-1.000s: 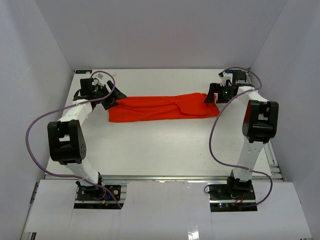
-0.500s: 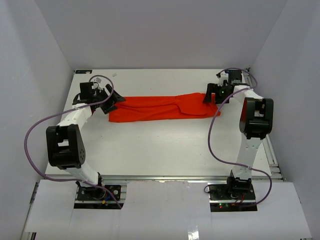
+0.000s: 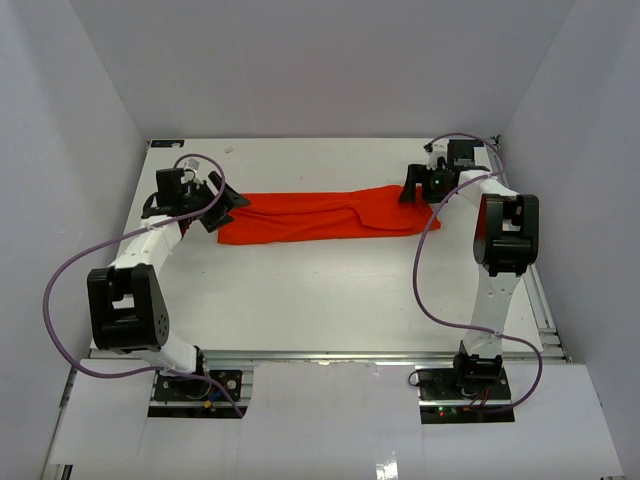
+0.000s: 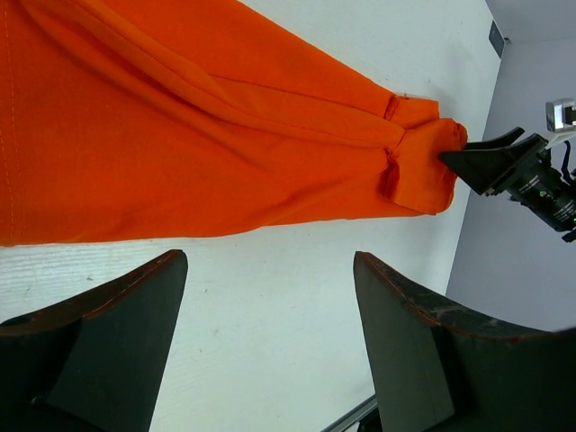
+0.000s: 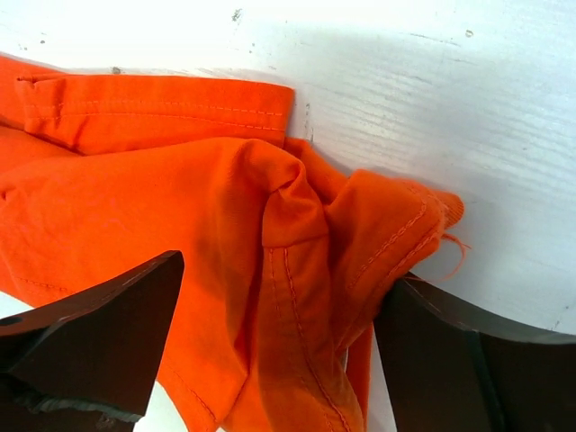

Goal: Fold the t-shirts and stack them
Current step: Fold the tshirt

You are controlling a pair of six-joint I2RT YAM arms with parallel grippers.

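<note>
The orange-red t-shirt (image 3: 320, 216) lies on the white table as a long folded strip running left to right. My left gripper (image 3: 226, 206) is open at the shirt's left end. In the left wrist view its fingers (image 4: 135, 306) straddle bare table (image 4: 270, 297) just short of the shirt's edge (image 4: 198, 144). My right gripper (image 3: 414, 193) is open over the shirt's right end. In the right wrist view the bunched sleeve and hem (image 5: 306, 270) sit between the jaws, and the right finger (image 5: 450, 351) touches the fabric.
The white table (image 3: 330, 300) is enclosed by grey walls at the back and both sides. The right arm's gripper shows at the shirt's far end in the left wrist view (image 4: 504, 162). A purple cable (image 3: 60, 290) loops from each arm.
The left arm has swung a little left and nearer, the right gripper slightly to the left. The shirt has kept its place and shape.
</note>
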